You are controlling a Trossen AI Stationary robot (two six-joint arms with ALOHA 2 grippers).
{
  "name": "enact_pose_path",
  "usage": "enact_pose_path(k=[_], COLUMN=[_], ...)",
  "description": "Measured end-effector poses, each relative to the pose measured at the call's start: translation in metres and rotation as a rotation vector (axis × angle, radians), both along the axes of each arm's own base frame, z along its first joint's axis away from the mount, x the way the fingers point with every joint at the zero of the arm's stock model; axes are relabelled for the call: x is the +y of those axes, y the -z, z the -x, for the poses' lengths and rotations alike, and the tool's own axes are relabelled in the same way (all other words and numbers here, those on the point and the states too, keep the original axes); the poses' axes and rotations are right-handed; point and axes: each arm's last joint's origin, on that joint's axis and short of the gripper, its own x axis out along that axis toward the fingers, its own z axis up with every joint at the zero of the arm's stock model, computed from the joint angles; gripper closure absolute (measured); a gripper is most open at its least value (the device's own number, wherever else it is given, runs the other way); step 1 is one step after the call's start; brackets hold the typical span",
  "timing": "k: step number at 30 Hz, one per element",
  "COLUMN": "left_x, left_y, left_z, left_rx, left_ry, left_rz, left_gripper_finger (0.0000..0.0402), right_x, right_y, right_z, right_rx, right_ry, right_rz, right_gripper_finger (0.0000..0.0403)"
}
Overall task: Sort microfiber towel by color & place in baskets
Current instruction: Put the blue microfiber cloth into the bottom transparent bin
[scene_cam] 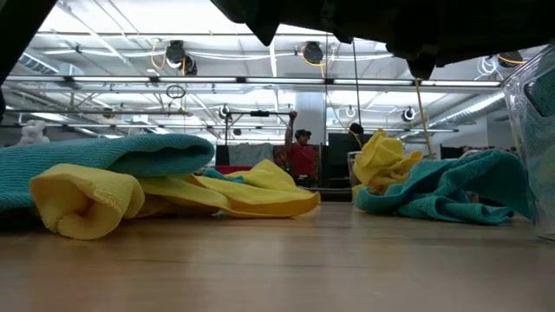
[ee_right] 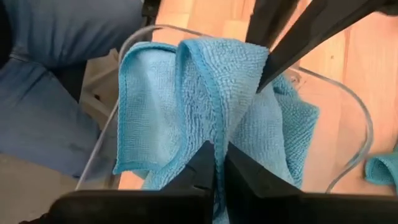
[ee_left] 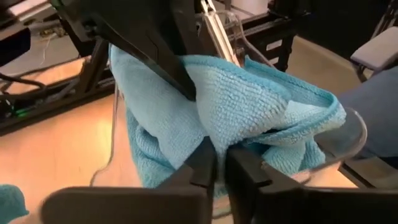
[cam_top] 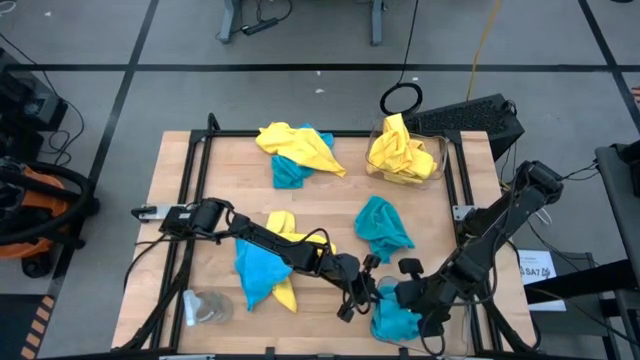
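**Both grippers pinched one blue towel over the near-right basket**

At the near left of the table (cam_top: 170, 200) lay a small clear round object (cam_top: 207, 308). Just right of it sat a blue towel and a yellow towel heaped together (cam_top: 265, 272), with the left arm stretched over them. At the far middle, another yellow and blue pair (cam_top: 295, 152) lay bunched. A loose blue towel (cam_top: 383, 228) rested right of centre. The left gripper (ee_left: 221, 163) was closed on a fold of the held blue towel (ee_left: 249, 118), which hung in the near-right basket (ee_right: 348, 124). The right gripper (ee_right: 219, 163) was clamped on the same towel from the opposite side. The far-right basket (cam_top: 432, 168) held yellow towels (cam_top: 400, 152).
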Motion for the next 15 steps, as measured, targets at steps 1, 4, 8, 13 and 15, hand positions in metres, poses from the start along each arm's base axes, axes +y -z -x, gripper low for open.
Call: enact_pose_path(k=[1, 4, 8, 13, 15], left_x=[0.0, 0.001, 0.005, 0.01, 0.011], left_y=[0.001, 0.001, -0.003, -0.021, -0.033], left_z=[0.0, 0.002, 0.005, 0.014, 0.018], left_rx=[0.01, 0.035, 0.078, 0.135, 0.122], left_ry=[0.0, -0.009, -0.018, -0.02, -0.017], left_rz=[-0.004, -0.015, -0.03, -0.054, -0.056], left_gripper_finger=[0.0355, 0.0303, 0.0222, 0.0154, 0.0145], right_x=[0.001, 0.004, 0.008, 0.014, 0.016], right_y=[0.001, 0.008, 0.016, 0.031, 0.038], right_z=[0.0, -0.001, -0.001, -0.002, -0.003], right_rx=[0.01, 0.043, 0.067, 0.114, 0.131], right_ry=[0.002, -0.007, -0.015, -0.012, -0.011], right_rz=[-0.003, 0.003, 0.029, 0.07, 0.085], right_gripper_finger=[0.0388, 0.0391, 0.0399, 0.04, 0.0401])
